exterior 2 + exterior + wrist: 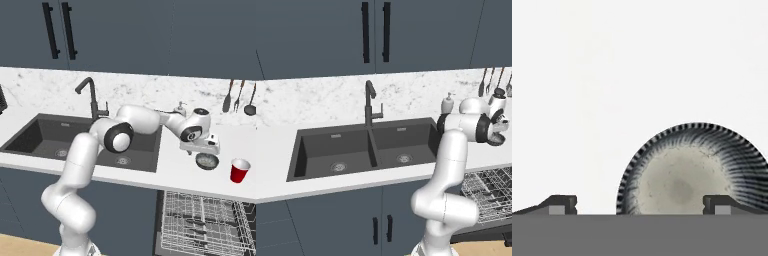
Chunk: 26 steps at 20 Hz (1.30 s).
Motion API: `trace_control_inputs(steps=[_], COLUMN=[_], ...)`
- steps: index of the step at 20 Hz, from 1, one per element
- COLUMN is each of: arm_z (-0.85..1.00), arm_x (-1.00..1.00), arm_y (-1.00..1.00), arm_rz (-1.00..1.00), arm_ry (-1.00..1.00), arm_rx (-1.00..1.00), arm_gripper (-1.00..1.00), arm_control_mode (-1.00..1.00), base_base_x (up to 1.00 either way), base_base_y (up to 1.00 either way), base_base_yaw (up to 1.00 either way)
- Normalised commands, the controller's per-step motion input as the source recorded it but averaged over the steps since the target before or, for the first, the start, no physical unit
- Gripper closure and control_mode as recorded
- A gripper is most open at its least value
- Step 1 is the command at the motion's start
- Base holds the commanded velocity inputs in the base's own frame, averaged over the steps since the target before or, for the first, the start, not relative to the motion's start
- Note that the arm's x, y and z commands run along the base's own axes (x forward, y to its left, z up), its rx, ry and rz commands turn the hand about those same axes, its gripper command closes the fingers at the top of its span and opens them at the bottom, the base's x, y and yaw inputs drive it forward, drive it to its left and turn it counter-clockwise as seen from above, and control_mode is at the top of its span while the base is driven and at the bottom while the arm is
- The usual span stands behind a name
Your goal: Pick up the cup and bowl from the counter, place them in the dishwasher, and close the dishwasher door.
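Note:
A round bowl (pixel 207 161) with a dark striped rim and pale grey inside sits on the white counter (pixel 172 176), right of the sink. My gripper (pixel 201 152) hangs open just above the bowl's left part. In the hand view the bowl (pixel 687 172) lies close below, its left rim between the two fingertips (pixel 721 203) and the right tip over its inside. My gripper (pixel 642 205) holds nothing. A red cup (pixel 240 170) stands upright to the right of the bowl. Below the counter the dishwasher's grey wire rack (pixel 202 225) is pulled out over the lowered dishwasher door (pixel 481 232).
A dark double sink (pixel 70 142) with a black tap (pixel 91 97) lies left of the bowl. A soap dispenser (pixel 447 103) stands by the backsplash, and utensils (pixel 240 97) hang at the right. Cabinet doors with black handles (pixel 382 229) are under the sink.

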Motion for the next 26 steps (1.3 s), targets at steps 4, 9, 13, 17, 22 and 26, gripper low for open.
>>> trace_control_inputs(steps=[4,9,13,17,22,26], arm_z=[-0.25,-0.24,-0.23,-0.18,-0.03,0.00], arm_x=[0.00,0.00,0.00,0.00,0.00,0.00], arm_y=[0.00,0.00,0.00,0.00,0.00,0.00], arm_rz=[0.00,0.00,0.00,0.00,0.00,0.00], arm_ry=[0.00,0.00,0.00,0.00,0.00,0.00], arm_rx=[0.00,-0.01,0.00,0.00,0.00,0.00], arm_gripper=[-1.00,-1.00,-1.00,-1.00,-1.00,1.00], arm_control_mode=[-1.00,-1.00,-1.00,-1.00,-1.00,-1.00], base_base_x=[0.00,0.00,0.00,0.00,0.00,0.00], base_base_y=[0.00,0.00,0.00,0.00,0.00,0.00], base_base_yaw=[0.00,0.00,0.00,0.00,0.00,0.00])
